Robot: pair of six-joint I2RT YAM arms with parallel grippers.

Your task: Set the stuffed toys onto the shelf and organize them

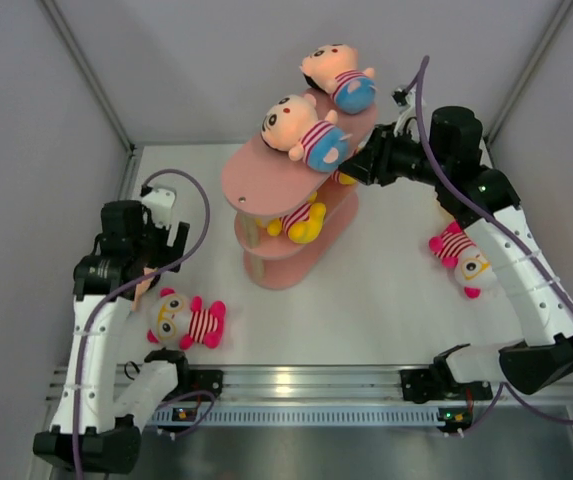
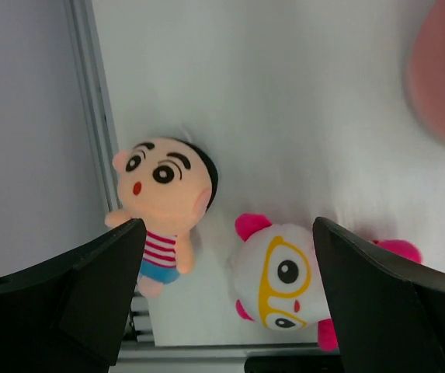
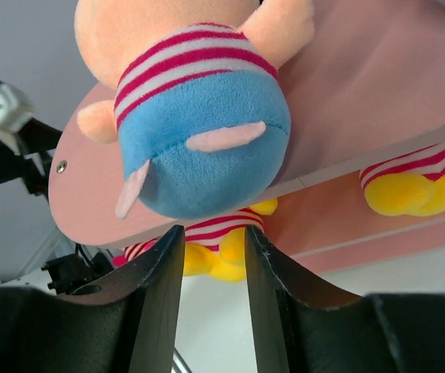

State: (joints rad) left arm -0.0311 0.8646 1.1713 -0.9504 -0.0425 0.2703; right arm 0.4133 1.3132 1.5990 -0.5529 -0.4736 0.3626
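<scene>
White tabletop (image 1: 386,300), shelf (image 1: 254,182) centre frame | left gripper (image 2: 228,229) released wide, near pink white-faced toy (image 2: 284,284), lower frame | right gripper (image 3: 213,233) narrowly parted, grasping nothing, blue-bottomed doll (image 3: 206,148) upper frame

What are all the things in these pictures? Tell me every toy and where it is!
shelf: one, salmon pink, three tiers, middle of the table
peach-headed dolls: three, striped shirts and blue bottoms; two on the top tier, the other at; one on the table at the left edge
yellow toys: two, on the tier under the top one
pink white-faced toys: two, on the table, one on each side of the shelf
table: one, white
left gripper: black, open, above the left toys
right gripper: black, fingers narrowly apart, at the shelf
</scene>
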